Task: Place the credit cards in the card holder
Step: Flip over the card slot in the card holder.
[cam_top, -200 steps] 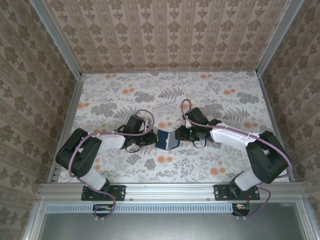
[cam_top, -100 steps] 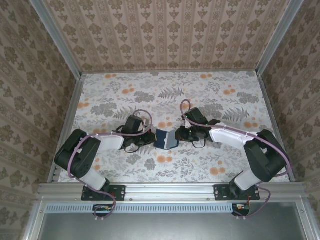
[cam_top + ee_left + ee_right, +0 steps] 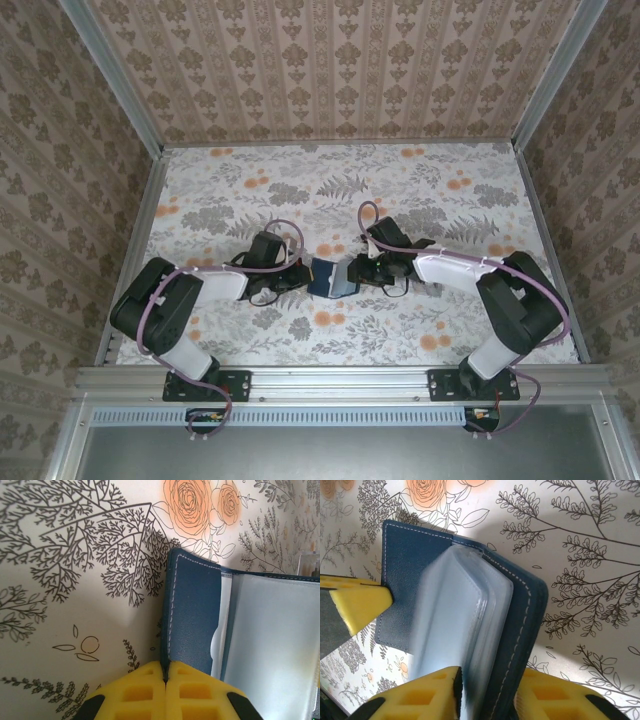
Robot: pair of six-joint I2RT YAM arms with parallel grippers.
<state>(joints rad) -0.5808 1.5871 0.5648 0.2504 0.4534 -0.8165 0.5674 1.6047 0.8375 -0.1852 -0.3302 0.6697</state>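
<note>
**Both claws on the wallet, pockets hard to read**

The card holder (image 3: 328, 277) lies mid-table (image 3: 450, 200), directly between the two arms. The left gripper (image 3: 165, 679) has its yellow pads pressed fully together on the edge of the navy cover (image 3: 192, 615). The right gripper (image 3: 487, 697) is partly open around the opposite cover together with the stack of clear pockets (image 3: 455, 610). The holder is thus spread open left to right, its fold running roughly near to far. Neither arm is nearer; each meets it from its own side. A card would, I judge, have to slide in at the pockets' edge beside the left-hand cover. The pockets are blurred in the right wrist view, so I cannot tell whether credit cards already sit inside. A pale shape (image 3: 309, 565) at the left wrist view's right edge is cut off.
</note>
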